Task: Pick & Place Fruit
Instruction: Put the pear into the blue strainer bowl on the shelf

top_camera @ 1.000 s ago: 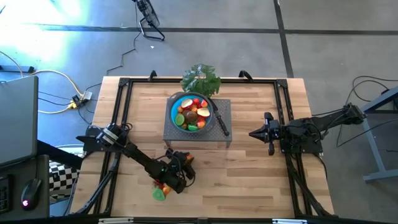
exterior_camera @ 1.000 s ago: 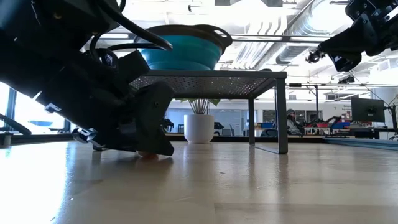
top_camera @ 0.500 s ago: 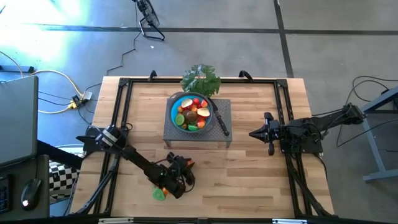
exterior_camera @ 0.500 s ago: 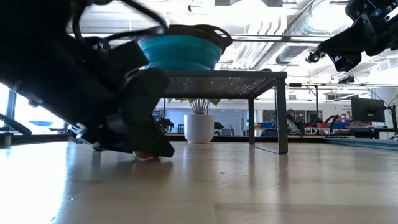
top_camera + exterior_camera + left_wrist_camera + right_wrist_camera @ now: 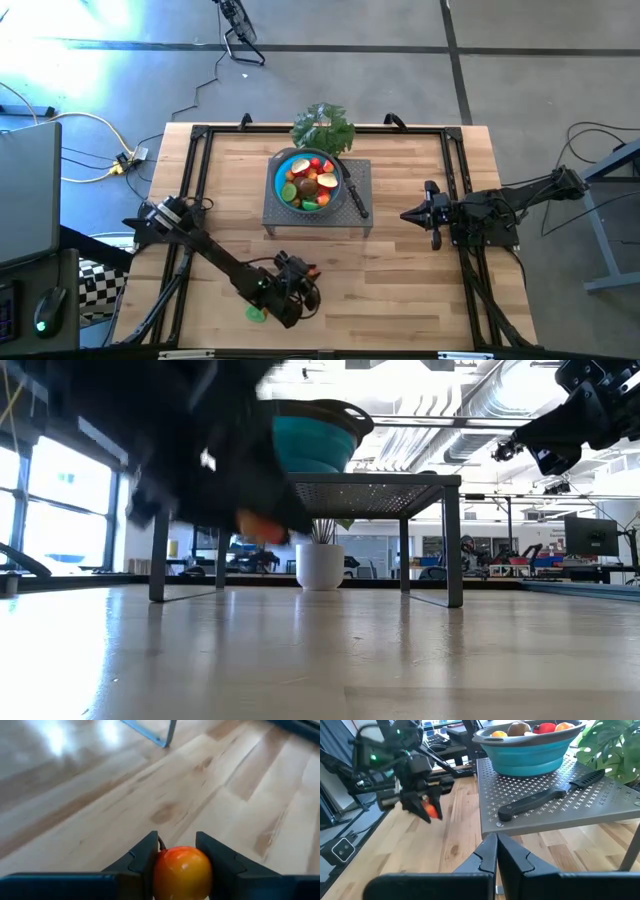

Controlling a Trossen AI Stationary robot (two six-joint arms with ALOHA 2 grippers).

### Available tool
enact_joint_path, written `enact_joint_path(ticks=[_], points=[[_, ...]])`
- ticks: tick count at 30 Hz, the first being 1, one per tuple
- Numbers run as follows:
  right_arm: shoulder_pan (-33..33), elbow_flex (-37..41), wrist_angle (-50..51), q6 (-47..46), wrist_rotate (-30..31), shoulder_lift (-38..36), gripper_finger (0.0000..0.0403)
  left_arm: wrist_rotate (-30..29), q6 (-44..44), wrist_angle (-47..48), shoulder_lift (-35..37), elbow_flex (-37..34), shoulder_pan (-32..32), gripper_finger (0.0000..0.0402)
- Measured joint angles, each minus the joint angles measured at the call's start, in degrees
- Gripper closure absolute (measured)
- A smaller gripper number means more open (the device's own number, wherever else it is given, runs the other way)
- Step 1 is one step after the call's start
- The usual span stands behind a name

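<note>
Surfaces you're working over
Glossy orange toy fruit [image 5: 181, 871]; pale wood-grain table [image 5: 400, 270]; matt grey perforated metal stand [image 5: 560, 805]; smooth blue bowl [image 5: 532, 751].

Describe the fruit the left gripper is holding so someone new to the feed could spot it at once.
Start from the grey mesh stand carrying the blue bowl, then drop to the near table edge where the left gripper hangs above the wood. Between its fingers sits a small round orange-red fruit, glossy and whole, unlike the flat green piece lying on the table beside it.
</note>
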State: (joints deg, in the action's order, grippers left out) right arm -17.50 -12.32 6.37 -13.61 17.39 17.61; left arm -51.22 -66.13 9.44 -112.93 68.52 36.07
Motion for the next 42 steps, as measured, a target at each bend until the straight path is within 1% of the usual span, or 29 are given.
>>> enact_joint_path(ticks=[5, 9, 11, 13, 15, 19, 22, 26, 29, 33, 37, 39, 42], points=[[0.0, 0.0, 0.2, 0.0, -0.5, 0.0, 0.0399, -0.3, 0.5, 5.2, 3.5, 3.6, 0.0, 0.0286], [0.0, 0.0, 0.3, -0.1, -1.5, 0.0, 0.0399, -0.7, 3.2, 8.7, 5.8, 7.4, 0.0, 0.0281], [0.0, 0.0, 0.6, -0.1, -1.5, 0.0, 0.0399, -0.8, 5.1, 9.8, 6.4, 10.3, -0.4, 0.0282], [0.0, 0.0, 0.4, -0.1, -1.5, 0.0, 0.0399, -0.7, 6.7, 13.8, 7.7, 12.7, -0.5, 0.0283], [0.0, 0.0, 0.7, -0.1, -1.6, 0.0, 0.0399, -0.7, 8.1, 15.8, 8.0, 16.1, -1.0, 0.0283], [0.0, 0.0, 0.8, -0.3, -3.1, 0.1, 0.0399, -1.0, 10.7, 25.1, 9.3, 23.0, -2.2, 0.0284], [0.0, 0.0, 0.9, -0.5, -3.8, 0.1, 0.0399, -1.6, 10.8, 36.0, 9.3, 29.4, -3.5, 0.0284], [0.0, 0.0, 0.9, -1.7, -4.5, 0.1, 0.0399, -1.9, 10.8, 46.7, 9.5, 36.5, -6.5, 0.0284], [0.0, 0.0, 0.7, -1.7, -4.4, 0.1, 0.0399, -2.4, 12.1, 54.1, 9.3, 40.0, -9.3, 0.0284], [0.0, 0.0, 0.8, -1.7, -4.4, 0.1, 0.0399, -3.1, 12.4, 61.2, 9.4, 43.2, -13.7, 0.0284], [0.0, 0.0, 0.8, -1.7, -4.4, 0.1, 0.0399, -2.4, 12.4, 64.8, 9.4, 43.7, -18.5, 0.0284], [0.0, 0.0, 0.8, -1.6, -4.4, 0.1, 0.0399, -1.0, 12.5, 66.0, 9.4, 43.7, -20.9, 0.0284], [0.0, 0.0, 0.8, -1.6, -4.4, 0.1, 0.0399, 2.3, 14.9, 65.7, 9.4, 43.7, -24.5, 0.0284]])
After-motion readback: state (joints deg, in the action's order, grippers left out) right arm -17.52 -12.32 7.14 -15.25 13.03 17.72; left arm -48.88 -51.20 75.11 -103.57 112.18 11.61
